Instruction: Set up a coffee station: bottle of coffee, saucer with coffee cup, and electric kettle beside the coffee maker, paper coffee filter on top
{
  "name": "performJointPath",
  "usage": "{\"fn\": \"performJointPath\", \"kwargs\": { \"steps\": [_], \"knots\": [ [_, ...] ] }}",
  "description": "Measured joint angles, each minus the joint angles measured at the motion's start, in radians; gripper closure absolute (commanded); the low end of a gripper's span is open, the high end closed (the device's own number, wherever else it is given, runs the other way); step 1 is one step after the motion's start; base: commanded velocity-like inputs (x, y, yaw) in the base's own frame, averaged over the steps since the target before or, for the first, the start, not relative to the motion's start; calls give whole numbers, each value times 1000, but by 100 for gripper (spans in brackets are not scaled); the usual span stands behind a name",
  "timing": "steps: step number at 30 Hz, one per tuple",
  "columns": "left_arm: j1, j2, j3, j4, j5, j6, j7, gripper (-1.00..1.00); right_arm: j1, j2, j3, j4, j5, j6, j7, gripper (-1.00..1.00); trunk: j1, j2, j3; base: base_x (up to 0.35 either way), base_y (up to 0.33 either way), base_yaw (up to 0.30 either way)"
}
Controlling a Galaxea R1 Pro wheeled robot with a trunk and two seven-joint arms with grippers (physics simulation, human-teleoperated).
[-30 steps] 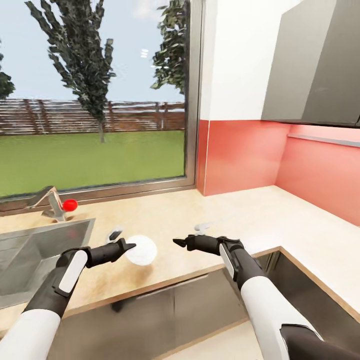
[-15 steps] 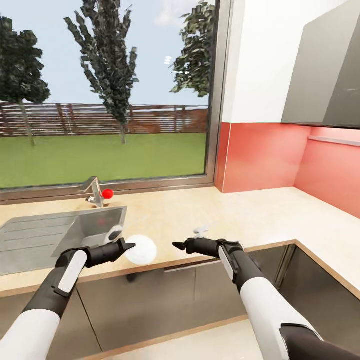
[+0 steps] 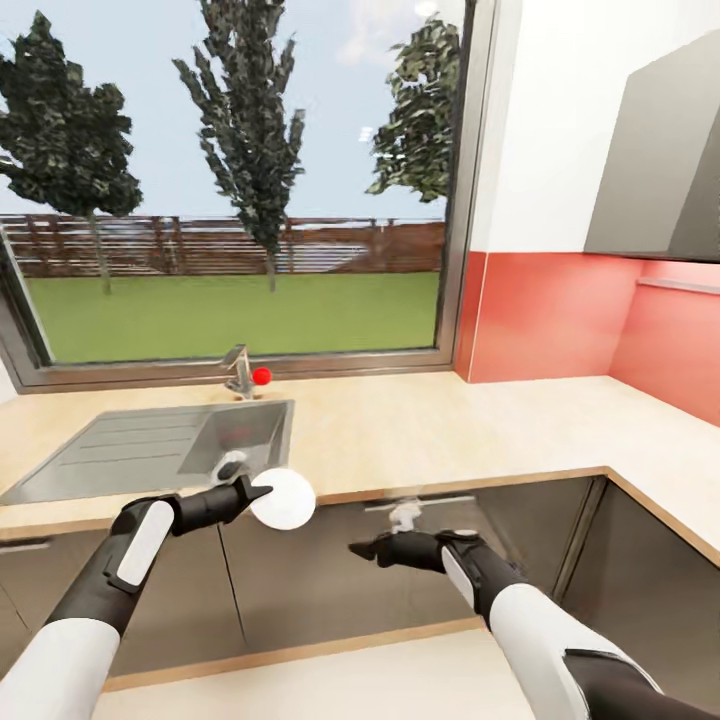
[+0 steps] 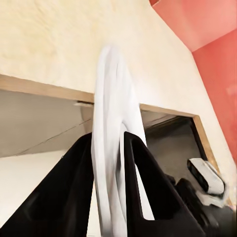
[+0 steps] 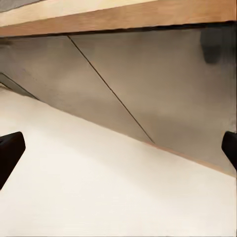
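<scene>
The left gripper point(image 3: 262, 490) is clamped on the saucer point(image 3: 283, 498), and the left wrist view makes that plain: the two dark fingers point(image 4: 74, 187) sit either side of the thin white disc point(image 4: 112, 148), pinching it by its rim so that it stands on edge rather than flat. From the head view the saucer hangs in front of the counter point(image 3: 430, 430), out past its front edge and about level with the worktop, over the dark cabinet fronts point(image 3: 300, 570) and not over the wood itself. The sink point(image 3: 150, 450) lies beyond it, a little to the left.

The right gripper point(image 3: 362, 548) hangs lower, in front of the cabinets. Its wrist view catches only the two dark tips point(image 5: 10, 153) at either margin with bare cabinet and floor between, so it looks spread wide and holds nothing.

What matters for the next move is that the bare worktop lies ahead of the saucer, away from the robot, and to its right, so the plate must go forward over the edge and tip from upright to level before release. I'd judge the left arm the natural one to do it, though how far short of the edge the plate hangs is hard to read here.
</scene>
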Motion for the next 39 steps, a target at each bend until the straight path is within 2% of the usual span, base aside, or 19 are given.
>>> {"fn": "performJointPath", "kwargs": {
  "steps": [2,3,4,5,8,9,10,11,15,17,23,27,30,32,35,39],
  "knots": [
    [0,0,0,4,0,0,0,100,7,-27,3,130,1,-78,-24,-100,0,0,2,-227,72,32],
    [0,0,0,4,0,0,-1,100,10,-36,2,165,1,-97,-45,-100,0,0,2,-59,18,8],
    [0,0,1,5,-1,0,0,100,24,-54,7,227,3,-127,-129,-100,0,0,2,-24,8,3],
    [0,0,1,6,-4,0,-1,100,47,-62,7,251,2,-136,-211,-100,-1,0,2,-12,4,2],
    [0,0,1,7,-7,0,-1,100,97,-65,4,263,27,-140,-392,-100,-1,0,3,-5,2,1],
    [0,0,1,6,-5,0,-1,100,115,-66,4,266,56,-140,-479,-100,-1,0,2,0,0,0],
    [0,0,0,4,-2,0,0,100,144,-66,4,268,106,-140,-614,-100,-1,0,2,0,0,0],
    [1,0,-1,4,-2,0,0,100,169,-66,3,269,120,-140,-664,-100,-1,0,2,0,0,0],
    [1,0,-3,6,-1,0,-2,100,224,-61,3,270,130,-135,-698,-100,-1,0,3,0,0,0],
    [3,8,1,7,-5,1,-2,100,253,-74,2,269,132,-138,-695,-100,-1,0,2,0,0,0],
    [40,22,2,7,-3,0,-2,100,257,-78,1,270,131,-140,-699,-100,-1,0,3,0,0,14],
    [54,23,5,-4,1,0,-9,100,288,-102,1,270,131,-140,-701,-100,-1,0,0,0,0,169],
    [58,24,12,-7,2,0,-47,100,301,-109,1,270,131,-141,-701,-100,-1,0,-2,0,0,213],
    [59,31,37,-7,2,1,-88,100,304,-112,1,270,131,-142,-702,-100,-1,0,-4,0,0,221],
    [59,56,100,-7,-1,1,-127,100,308,-113,1,270,131,-142,-703,-100,-1,0,-7,0,0,223],
    [60,85,161,-7,-1,3,-136,100,314,-113,2,270,131,-144,-703,-100,-1,0,-10,0,0,224]
  ]
}}
